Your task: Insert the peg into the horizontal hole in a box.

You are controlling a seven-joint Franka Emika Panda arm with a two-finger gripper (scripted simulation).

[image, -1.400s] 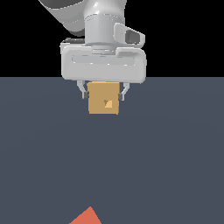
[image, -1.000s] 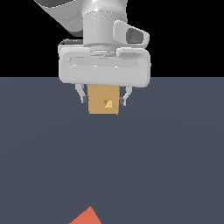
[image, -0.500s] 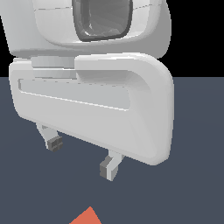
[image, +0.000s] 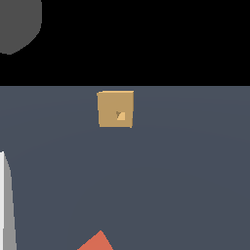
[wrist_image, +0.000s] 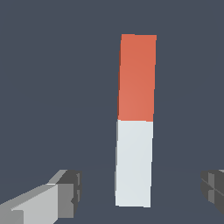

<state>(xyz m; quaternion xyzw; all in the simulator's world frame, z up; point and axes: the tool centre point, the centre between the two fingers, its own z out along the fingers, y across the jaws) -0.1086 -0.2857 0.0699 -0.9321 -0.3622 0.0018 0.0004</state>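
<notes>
So the peg (wrist_image: 134, 120) is lying flat on the dark slate bench (wrist_image: 52, 87), nothing touching it. In the wrist view you get the whole bar: one half orange-red, the other half pale grey-white, with a clean line between the two colours about midway along. It's slim and straight, lying nearly square to the camera with a tiny lean.

The tool (wrist_image: 142, 192) is hanging over the pale end with its two fingers spread wide, one on each side of the bar and a clear gap of bare bench between each finger (wrist_image: 68, 192) and the peg. So it's fully apart and has hold of nothing. Only the finger tips show, grey and blocky, and the one on the other side is cut off by the frame edge.

In the exterior view all you catch of the peg (image: 99, 242) is an orange-red corner poking up at the very bottom edge of the picture. The box (image: 115, 109) sits well apart from it, far back on the bench (image: 185, 171), close to where the surface meets the black background. It's a tan mustard-coloured square block, standing upright, face toward the camera. The hole (image: 120, 115) is a tiny square opening in that face, a bit off-centre, with a darker shaded corner.

There's a white-grey sliver of the arm (image: 6, 205) along the exterior view's left edge, and a blurry dark grey rounded shape (image: 17, 22) in the upper corner on the same side.
</notes>
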